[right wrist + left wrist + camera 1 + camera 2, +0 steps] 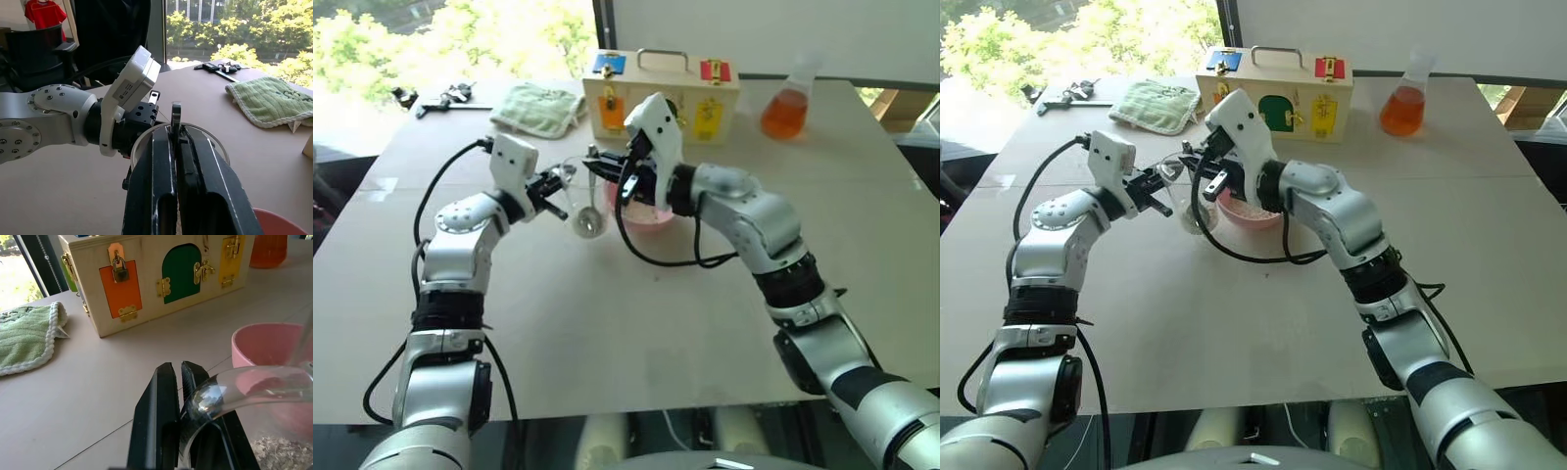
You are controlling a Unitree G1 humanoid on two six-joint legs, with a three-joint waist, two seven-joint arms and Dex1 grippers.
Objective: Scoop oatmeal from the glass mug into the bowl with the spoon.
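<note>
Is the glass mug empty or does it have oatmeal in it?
Not empty: the left wrist view shows grainy oatmeal at the bottom of the glass mug.

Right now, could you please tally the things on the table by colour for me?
Green: 1, the green towel
Pink: 1, the bowl
Clear glass: 2, the glass mug and the conical flask of orange liquid
Silver: 1, the spoon
Pale wood: 1, the latch box
Black: 1, the tool
Total: 7
</note>
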